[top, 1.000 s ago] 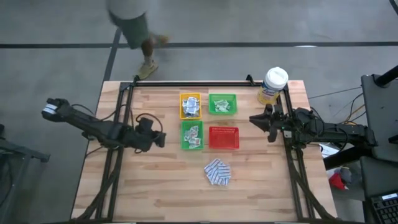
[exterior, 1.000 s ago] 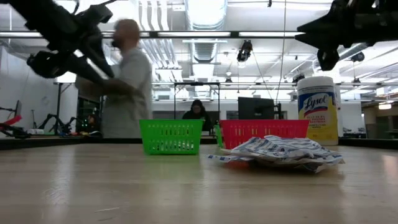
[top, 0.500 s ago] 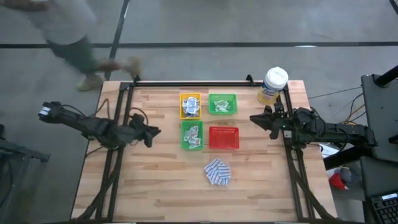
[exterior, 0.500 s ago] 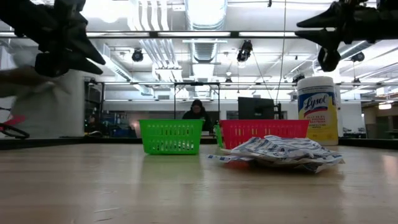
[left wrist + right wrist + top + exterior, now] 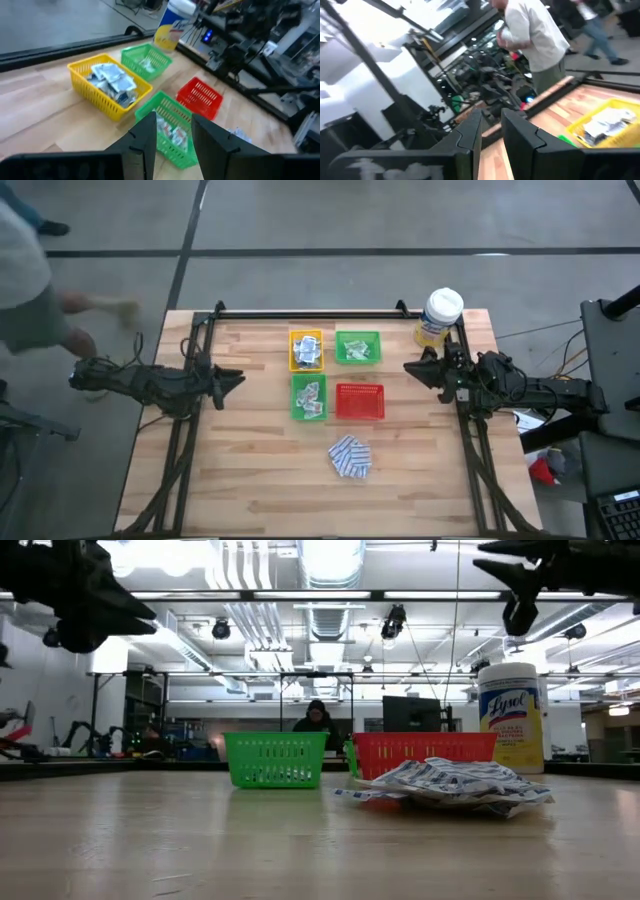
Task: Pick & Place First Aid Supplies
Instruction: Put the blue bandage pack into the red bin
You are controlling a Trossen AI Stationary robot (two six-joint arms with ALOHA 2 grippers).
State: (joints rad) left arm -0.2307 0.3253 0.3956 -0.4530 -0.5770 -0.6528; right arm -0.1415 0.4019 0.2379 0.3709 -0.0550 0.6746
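My left hand (image 5: 232,377) and right hand (image 5: 415,370) hover above the table (image 5: 250,480), fingers slightly parted, holding nothing. Nearest lies the loose heap of packets (image 5: 350,457); beyond it, the red tray (image 5: 359,401) looks bare. Between picks, I judge: next, reach down for one packet.

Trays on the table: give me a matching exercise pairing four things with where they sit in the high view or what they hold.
Things:
1. yellow tray
2. red tray
3. loose pile of packets
4. yellow canister

Descriptions:
A. bare wood, nearer the table's front edge than the trays
B. far right corner of the table
C. holds no packets
D. holds white-grey packets

Pairs: 1-D, 2-C, 3-A, 4-B
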